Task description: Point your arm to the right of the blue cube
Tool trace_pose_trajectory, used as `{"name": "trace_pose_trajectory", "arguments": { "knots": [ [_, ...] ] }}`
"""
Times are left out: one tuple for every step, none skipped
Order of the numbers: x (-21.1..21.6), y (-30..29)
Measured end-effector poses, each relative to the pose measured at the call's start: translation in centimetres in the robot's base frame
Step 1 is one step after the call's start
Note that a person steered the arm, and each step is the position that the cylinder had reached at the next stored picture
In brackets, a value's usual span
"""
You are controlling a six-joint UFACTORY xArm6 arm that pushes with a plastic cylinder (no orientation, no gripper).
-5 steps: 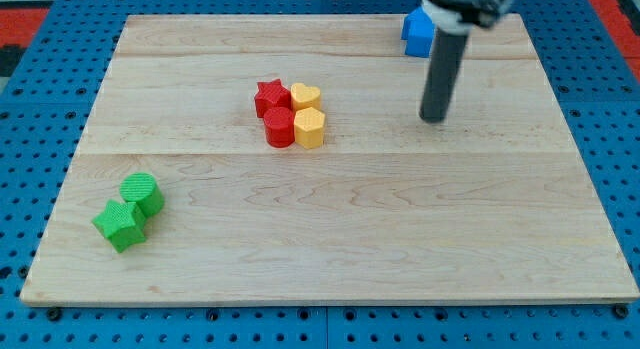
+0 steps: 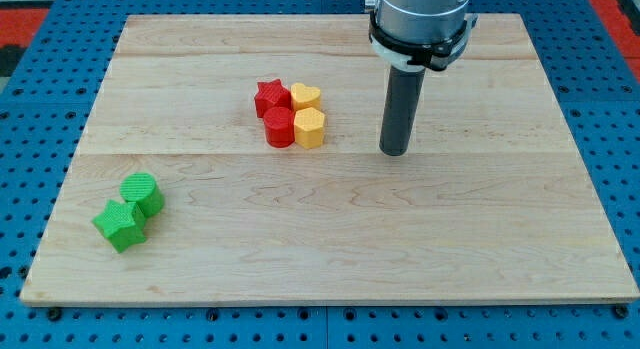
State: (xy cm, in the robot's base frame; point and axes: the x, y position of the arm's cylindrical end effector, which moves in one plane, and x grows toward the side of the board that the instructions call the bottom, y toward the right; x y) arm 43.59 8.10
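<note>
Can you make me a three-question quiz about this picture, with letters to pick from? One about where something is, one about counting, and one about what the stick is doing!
1. Where are the green blocks?
A. the view's bottom left
B. the view's top right
C. the middle of the board

2. How many yellow blocks sit next to the red ones?
A. none
B. two
C. five

3. What is my tip doing?
A. pressing on a red block
B. resting on a green block
C. standing on bare wood, touching no block

Answers:
1. A: both green blocks sit near the board's lower left corner.
2. B: the yellow heart and the yellow hexagon sit beside the red star and the red cylinder.
3. C: my tip stands apart, to the view's right of the red and yellow cluster.
</note>
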Motion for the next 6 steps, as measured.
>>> {"name": "trace_pose_trajectory", "arguments": {
  "knots": [
    [-2.2, 0.8],
    [-4.7, 3.6],
    [-6.3, 10.9],
    [-8.9, 13.4],
    [-14.5, 14.7],
    [-19.4, 12.3]
  ]
}}
